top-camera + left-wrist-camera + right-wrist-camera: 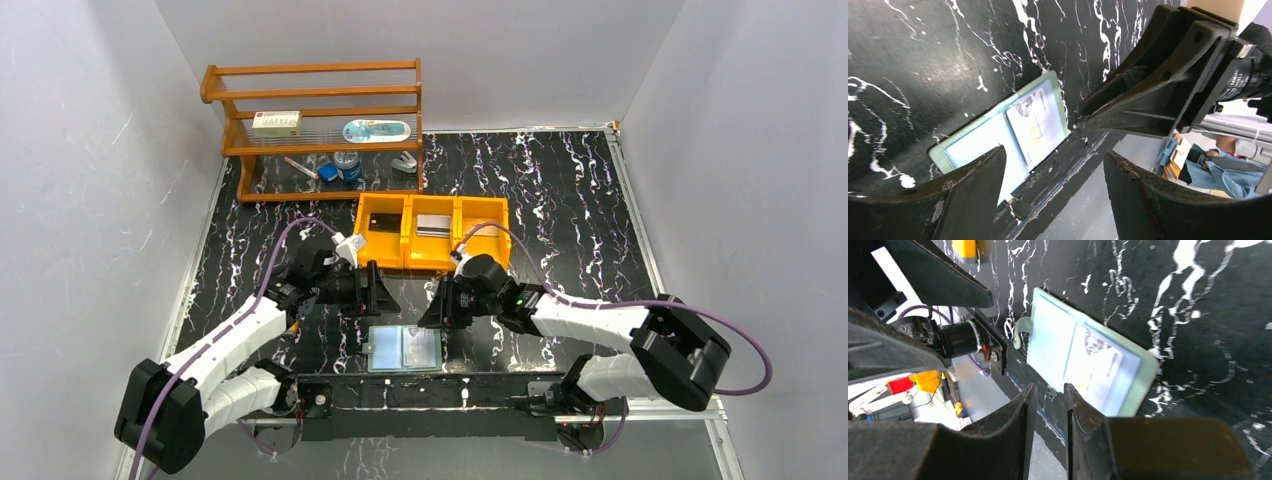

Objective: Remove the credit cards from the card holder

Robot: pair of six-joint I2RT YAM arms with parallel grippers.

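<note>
The muted-green card holder [405,348] lies open and flat near the table's front edge, also seen as card holder [998,131] and card holder [1083,354]. One pale printed credit card [1037,121] sits under the glossy pocket of one panel, showing too as credit card [1096,367]. A black card [383,222] and a silver-grey card [433,225] lie in the orange tray [495,240]. My left gripper [385,296] [1053,172] hovers open just behind the holder's left side, empty. My right gripper [432,312] [1048,392] hangs over the right side, jaws a narrow gap apart, nothing between.
A wooden shelf [320,120] at the back left carries a white box [277,122], a blue oval case and small items. The arms' black mounting bar [430,388] runs just in front of the holder. White walls enclose the black marbled table.
</note>
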